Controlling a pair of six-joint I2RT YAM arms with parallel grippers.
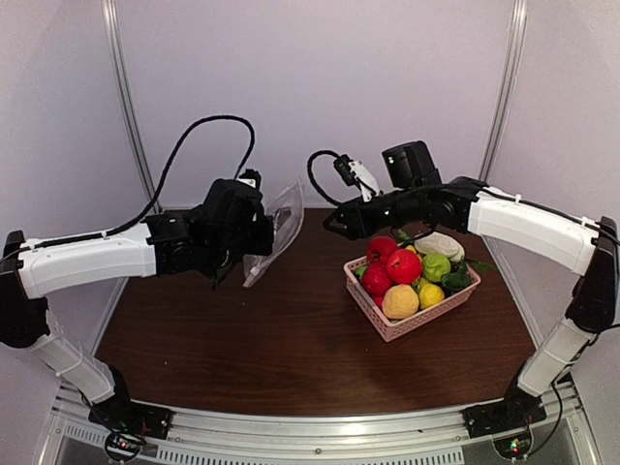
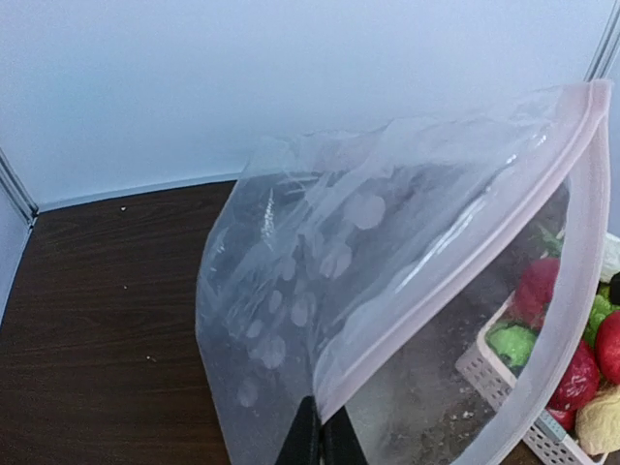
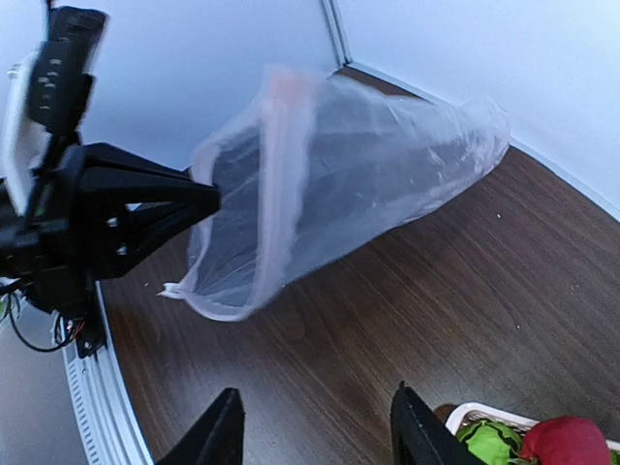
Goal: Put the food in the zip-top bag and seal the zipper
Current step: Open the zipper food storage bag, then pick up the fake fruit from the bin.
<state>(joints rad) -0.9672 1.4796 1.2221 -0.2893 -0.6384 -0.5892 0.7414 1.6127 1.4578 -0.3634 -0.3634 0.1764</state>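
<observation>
My left gripper [image 2: 322, 431] clamps the zip-top bag [image 2: 387, 262] by its rim, above the table [image 1: 242, 349]; my right gripper [image 3: 320, 441] hangs open facing its mouth — the food [image 1: 404, 266] (heaped in a pink basket [image 1: 417, 323]) lies beside it.

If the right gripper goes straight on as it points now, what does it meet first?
Probably the bag, which the left gripper holds up; the right gripper's height against it is unclear.

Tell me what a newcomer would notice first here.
The clear zip-top bag held up in the air, mouth gaping, pinched by the left gripper left of centre. Next, the pink basket of bright toy food at right, with the right gripper open and empty between them.
</observation>
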